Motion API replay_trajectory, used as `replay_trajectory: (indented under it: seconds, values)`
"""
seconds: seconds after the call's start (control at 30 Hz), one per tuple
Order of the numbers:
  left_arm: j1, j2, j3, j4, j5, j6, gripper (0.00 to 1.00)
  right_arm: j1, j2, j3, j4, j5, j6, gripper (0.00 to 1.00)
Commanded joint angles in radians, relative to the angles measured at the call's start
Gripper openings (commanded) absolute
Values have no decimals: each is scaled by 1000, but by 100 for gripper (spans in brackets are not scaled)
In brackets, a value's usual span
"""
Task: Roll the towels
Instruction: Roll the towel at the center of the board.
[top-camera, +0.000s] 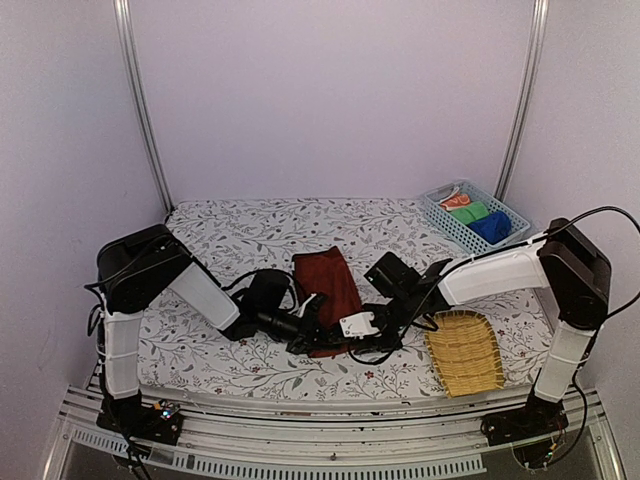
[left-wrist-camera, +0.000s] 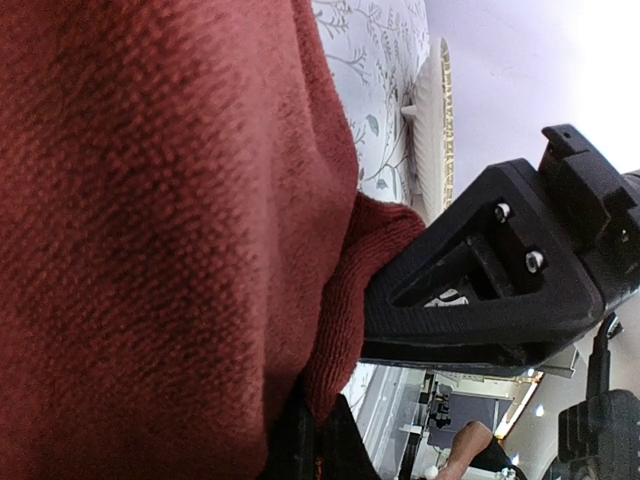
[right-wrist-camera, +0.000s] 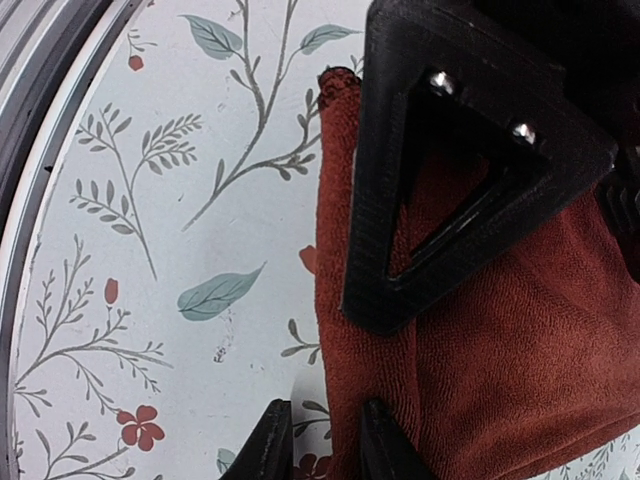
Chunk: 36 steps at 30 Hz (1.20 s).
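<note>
A dark red towel (top-camera: 328, 278) lies lengthwise on the floral tablecloth in the middle of the table. Both grippers meet at its near end. My left gripper (top-camera: 312, 316) is shut on a raised fold of the towel (left-wrist-camera: 150, 220); its fingertips (left-wrist-camera: 300, 440) pinch the cloth at the bottom of the left wrist view. My right gripper (top-camera: 362, 328) has its jaws a narrow gap apart; its fingertips (right-wrist-camera: 270, 440) straddle the towel's edge (right-wrist-camera: 345, 380), one over the tablecloth, one over the towel. The left gripper's black finger shows in the right wrist view (right-wrist-camera: 380, 200).
A blue basket (top-camera: 440, 212) at the back right holds rolled green (top-camera: 468, 212) and blue (top-camera: 492, 227) towels. A wicker tray (top-camera: 465, 352) lies at the near right, beside the right arm. The table's metal front rail (top-camera: 300, 420) runs close in front of the grippers.
</note>
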Motion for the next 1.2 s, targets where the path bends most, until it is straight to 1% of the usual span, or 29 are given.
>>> replay_trajectory:
  seconds: [0.0,0.13,0.37,0.57,0.7,0.97,1.1,1.17]
  values:
    - [7,29,6,-63,-13,24,0,36,-52,-2,-16,19,-10,27]
    - [7,34,6,-66,-14,26,0,40,-40,0,-5,23,-14,28]
    - [8,24,3,-96,-21,44,0,41,29,-23,74,120,-15,28]
    - [12,22,4,-110,-25,54,0,41,-27,-28,65,113,-18,27]
    - [12,25,9,-118,-24,60,0,39,-24,-33,75,151,-29,28]
    - [18,17,11,-146,-28,78,0,40,36,-62,145,217,-50,35]
    - [24,8,11,-170,-29,90,0,38,84,-75,183,273,-64,37]
    - [29,2,11,-180,-28,98,0,30,104,-78,188,287,-70,35]
